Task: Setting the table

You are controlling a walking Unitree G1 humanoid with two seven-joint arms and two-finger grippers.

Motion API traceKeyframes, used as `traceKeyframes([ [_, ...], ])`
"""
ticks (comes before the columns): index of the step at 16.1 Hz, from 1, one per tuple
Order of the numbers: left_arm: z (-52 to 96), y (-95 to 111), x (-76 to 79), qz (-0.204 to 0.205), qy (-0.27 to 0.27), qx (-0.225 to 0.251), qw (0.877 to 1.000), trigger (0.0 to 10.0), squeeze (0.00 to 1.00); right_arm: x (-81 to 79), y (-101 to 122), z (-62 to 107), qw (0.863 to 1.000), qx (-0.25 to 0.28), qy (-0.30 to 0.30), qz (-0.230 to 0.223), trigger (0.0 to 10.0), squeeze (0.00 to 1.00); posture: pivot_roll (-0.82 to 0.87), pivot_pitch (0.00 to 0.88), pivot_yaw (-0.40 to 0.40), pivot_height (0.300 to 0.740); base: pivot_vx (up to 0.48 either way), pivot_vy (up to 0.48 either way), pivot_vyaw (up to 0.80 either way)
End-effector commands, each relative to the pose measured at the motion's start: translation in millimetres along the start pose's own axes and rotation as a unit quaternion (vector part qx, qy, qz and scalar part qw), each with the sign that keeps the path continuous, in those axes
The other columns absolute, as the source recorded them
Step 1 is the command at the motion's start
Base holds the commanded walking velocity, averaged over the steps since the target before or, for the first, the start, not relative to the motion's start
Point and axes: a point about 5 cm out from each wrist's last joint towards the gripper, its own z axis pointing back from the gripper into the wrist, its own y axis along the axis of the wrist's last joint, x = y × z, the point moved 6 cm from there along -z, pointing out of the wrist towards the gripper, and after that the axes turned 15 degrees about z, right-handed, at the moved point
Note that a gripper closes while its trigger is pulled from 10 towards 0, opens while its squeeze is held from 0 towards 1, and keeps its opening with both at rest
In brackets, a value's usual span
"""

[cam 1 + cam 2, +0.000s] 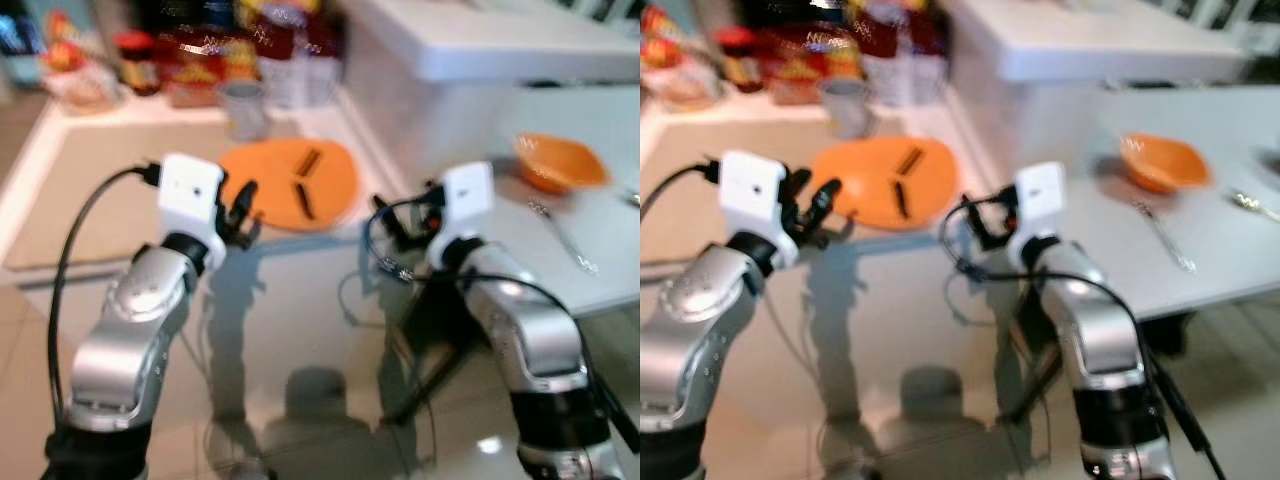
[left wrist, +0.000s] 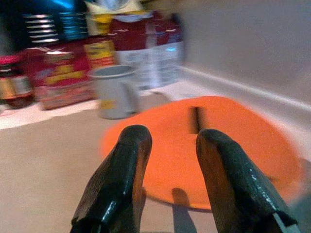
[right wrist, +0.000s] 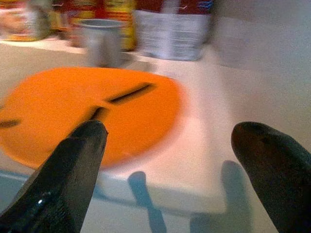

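Observation:
A flat orange plate (image 1: 290, 185) with dark strips on it lies on a low beige counter (image 1: 100, 200), near the counter's right end. My left gripper (image 1: 240, 215) is open just short of the plate's near left edge, holding nothing. My right gripper (image 1: 398, 222) hangs open and empty to the right of the plate, off the counter's corner. In the left wrist view the fingers (image 2: 121, 160) frame the plate (image 2: 214, 145). An orange bowl (image 1: 558, 162) and a fork (image 1: 565, 238) rest on the white table (image 1: 520, 270) at the right.
A grey mug (image 1: 243, 108) stands just behind the plate. Jars and red food packets (image 1: 190, 60) line the back of the counter. A white wall or cabinet (image 1: 450, 60) rises between counter and table. Shiny tiled floor lies below my arms.

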Motion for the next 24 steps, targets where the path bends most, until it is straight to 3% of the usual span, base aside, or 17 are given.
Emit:
traceKeyframes([
  [1, -0.6, 1.5, -0.7, -0.001, 0.005, 0.002, 1.000, 10.0, 0.00, 0.4, 1.9, 3.8, 1.000, 0.001, 0.013, 0.005, 10.0, 1.00, 0.08, 0.000, -0.061, 0.740, 0.394, 0.000, 0.00],
  [5, -11.9, 3.4, -12.1, -0.032, 0.007, 0.007, 0.999, 10.0, 0.00, -19.6, 0.2, 15.4, 0.997, 0.004, 0.079, 0.014, 10.0, 1.00, 0.08, 0.006, -0.056, 0.740, 0.000, 0.000, 0.00],
  [6, -21.7, 0.3, -20.2, -0.030, 0.000, -0.005, 1.000, 10.0, 0.00, -25.4, -0.1, 18.6, 0.996, 0.004, 0.092, 0.014, 10.0, 1.00, 0.07, 0.014, -0.054, 0.740, 0.000, 0.000, 0.00],
  [10, -55.6, -13.3, -41.8, -0.033, 0.007, -0.043, 0.999, 10.0, 0.00, -23.9, 0.0, 19.1, 0.997, 0.003, 0.080, 0.004, 10.0, 1.00, 0.07, 0.018, -0.045, 0.740, 0.000, 0.000, 0.00],
  [12, -65.2, -16.0, -45.0, -0.020, 0.006, -0.047, 0.999, 10.0, 0.00, -21.8, -0.1, 17.9, 0.998, 0.001, 0.069, 0.001, 10.0, 1.00, 0.07, 0.018, -0.045, 0.740, 0.000, 0.000, 0.00],
  [14, -75.5, -32.1, -52.9, -0.008, 0.014, -0.074, 0.997, 10.0, 0.00, -14.0, 2.7, 14.0, 0.999, 0.005, 0.040, -0.016, 10.0, 1.00, 0.07, 0.016, -0.044, 0.740, 0.000, 0.000, 0.00],
  [15, -76.5, -48.3, -58.8, 0.012, 0.021, -0.099, 0.995, 10.0, 0.00, -15.3, 6.9, 13.0, 0.999, 0.013, 0.044, -0.021, 10.0, 1.00, 0.07, 0.016, -0.044, 0.740, 0.000, 0.000, 0.00],
  [18, -69.9, -77.7, -76.4, -0.022, 0.054, -0.146, 0.988, 10.0, 0.00, -18.1, 10.5, 12.2, 0.998, 0.021, 0.050, -0.023, 10.0, 1.00, 0.08, 0.012, -0.050, 0.740, 0.000, 0.000, 0.00],
  [20, -66.7, -86.6, -86.5, -0.039, 0.071, -0.159, 0.984, 10.0, 0.00, -19.7, 13.2, 11.2, 0.998, 0.026, 0.053, -0.027, 10.0, 1.00, 0.08, 0.011, -0.051, 0.740, 0.000, 0.000, 0.00],
  [24, -64.9, -100.3, -83.0, -0.046, 0.044, -0.177, 0.982, 10.0, 0.00, -12.7, 1.5, 6.1, 0.998, -0.009, 0.026, -0.056, 10.0, 1.00, 0.08, 0.008, -0.053, 0.740, 0.000, 0.000, 0.00],
])
